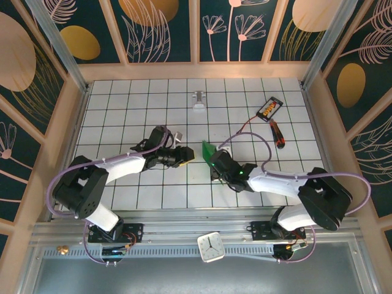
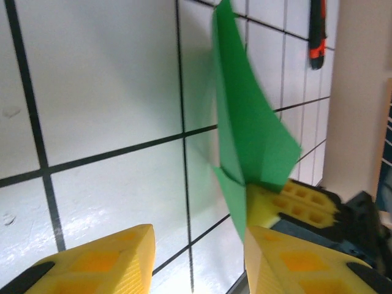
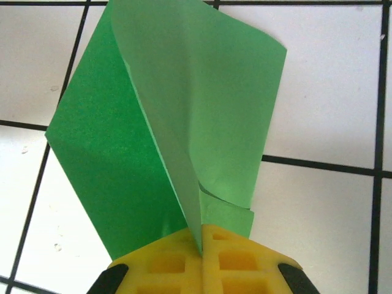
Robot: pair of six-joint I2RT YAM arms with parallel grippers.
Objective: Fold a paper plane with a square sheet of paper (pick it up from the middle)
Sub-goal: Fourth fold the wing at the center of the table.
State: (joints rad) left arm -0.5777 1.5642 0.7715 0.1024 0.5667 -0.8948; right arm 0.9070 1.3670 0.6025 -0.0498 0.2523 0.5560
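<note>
Green folded sheet (image 3: 184, 110) | right gripper (image 3: 202, 239) clamped on its creased end | left gripper (image 2: 199, 245) parted, empty | risk: thin pinch lets sheet pivot, folds spring open

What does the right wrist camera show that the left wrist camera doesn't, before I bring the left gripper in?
Right wrist: a face-on look at the folded bright green paper sheet, its paler flap curling over the darker layer, pinched at the bottom by the shut right gripper.
Left wrist: the left gripper open over bare tiles, the paper nearly edge-on ahead of it, and the red-and-black screwdriver beyond.
Both: the green paper held in the right gripper, against the white gridded table.
</note>
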